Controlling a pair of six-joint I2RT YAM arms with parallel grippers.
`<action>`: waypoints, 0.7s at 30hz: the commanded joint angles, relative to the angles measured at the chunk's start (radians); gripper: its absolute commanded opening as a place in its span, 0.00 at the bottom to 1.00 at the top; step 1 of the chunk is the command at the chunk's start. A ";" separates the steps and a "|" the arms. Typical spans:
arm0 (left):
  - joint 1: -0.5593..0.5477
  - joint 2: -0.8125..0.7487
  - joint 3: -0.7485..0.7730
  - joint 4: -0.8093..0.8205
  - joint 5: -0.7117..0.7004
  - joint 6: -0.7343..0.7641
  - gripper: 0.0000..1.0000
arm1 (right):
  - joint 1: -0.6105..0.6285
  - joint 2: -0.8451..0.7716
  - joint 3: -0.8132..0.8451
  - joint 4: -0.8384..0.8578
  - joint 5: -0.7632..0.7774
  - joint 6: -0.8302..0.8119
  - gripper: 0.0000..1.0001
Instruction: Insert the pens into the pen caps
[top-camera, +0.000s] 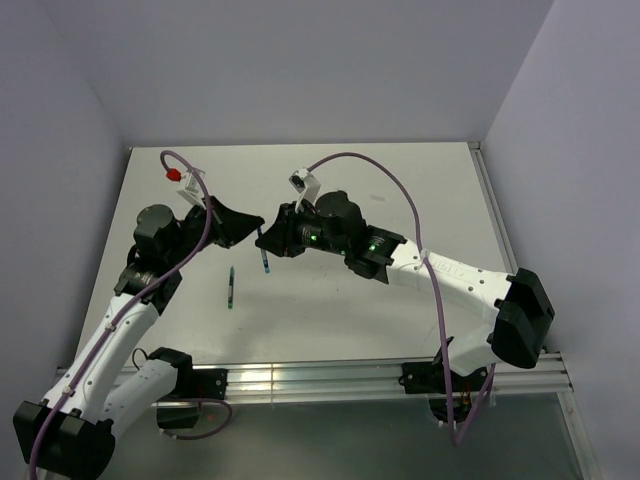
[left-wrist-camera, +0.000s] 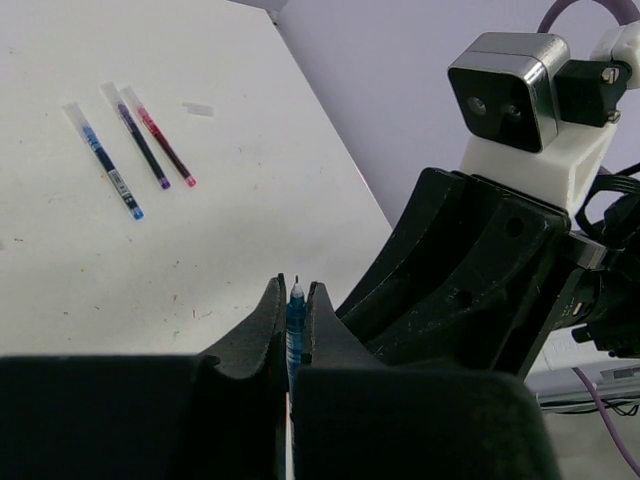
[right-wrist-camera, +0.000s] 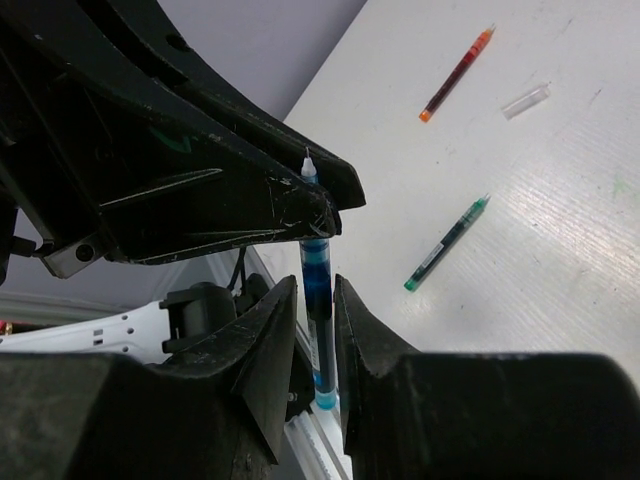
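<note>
the job looked roughly half done. three pens (left-wrist-camera: 137, 140) lay side by side on the desk (left-wrist-camera: 80, 290), well apart from the arms. each seemed to carry a pale cap on its far end, though they were too small in view for us to be sure. a red pen (right-wrist-camera: 457, 75) and a green pen (right-wrist-camera: 446, 245) lay bare on the desk, with one loose cap (right-wrist-camera: 525, 100) just beside the red one. we judged that these two, plus the one in the air, were left to do.

the pen in hand was the blue pen (right-wrist-camera: 317, 265), held off the desk between the two arms. the left claw (left-wrist-camera: 295, 288) was clamped on it near the writing end. the white tip poked out past the fingers with no cap on it. the right claw (right-wrist-camera: 316, 283) was opening around the barrel lower down, its fingers loose on either side. the pen was thin and straight, with a clear barrel showing blue ink and a lighter blue end at the bottom. neither claw held a cap.
</note>
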 joint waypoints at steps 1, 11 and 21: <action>0.001 -0.014 0.036 0.030 -0.011 -0.008 0.00 | 0.011 -0.004 0.020 0.024 0.024 -0.023 0.29; 0.001 -0.006 0.037 0.031 -0.014 -0.011 0.00 | 0.024 0.005 -0.003 0.022 0.018 -0.034 0.30; 0.001 0.003 0.042 0.039 -0.011 -0.017 0.00 | 0.026 0.031 -0.017 0.022 0.027 -0.039 0.29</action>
